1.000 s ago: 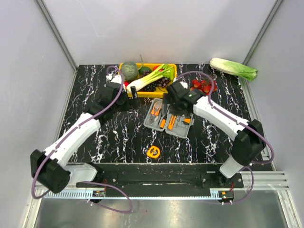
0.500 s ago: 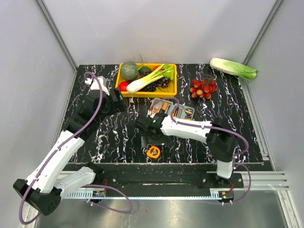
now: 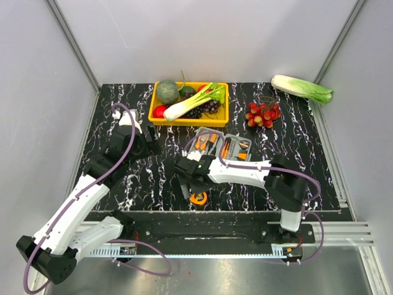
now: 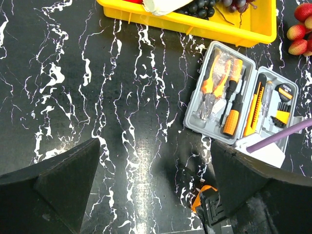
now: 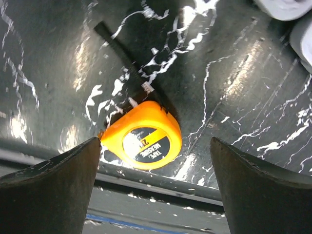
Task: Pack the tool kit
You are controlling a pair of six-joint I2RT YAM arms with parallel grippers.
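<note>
Your right end effector [image 3: 189, 183] hangs over the tape measure [image 3: 198, 197] at the near edge of the black marbled surface [image 3: 147, 178], fingers spread wide and grasping nothing. From the right wrist, the orange tape measure [image 5: 144, 141] lies flat on its side between the two dark fingers [image 5: 53, 185], apart from both, with its black strap running away from it across the surface. A dark rail runs just beside it along the surface edge.

The tool kit [image 3: 236, 146] lies open and flat in the middle of the surface, just in front of the yellow tray [image 3: 153, 111] and well apart from the tape measure. From the left wrist you can see the grey case [image 4: 195, 117] holding orange-handled pliers [image 4: 214, 80] and orange-and-black screwdrivers [image 4: 233, 114] in its moulded slots. The right arm's purple cable [image 4: 282, 135] crosses over the near corner of the case.

Your left end effector [image 3: 152, 142] is also released — jaws fully apart, nothing between them — and sits over bare surface to the left of the tool kit, near the tray's left end. Its camera catches an orange sliver of the tape measure [image 4: 199, 199] at the bottom of the view, under the black body of the right end effector.

At the far right, a cabbage [image 3: 302, 89] lies near the surface's back corner, with a cluster of red fruit [image 3: 263, 112] between it and the tray.
</note>
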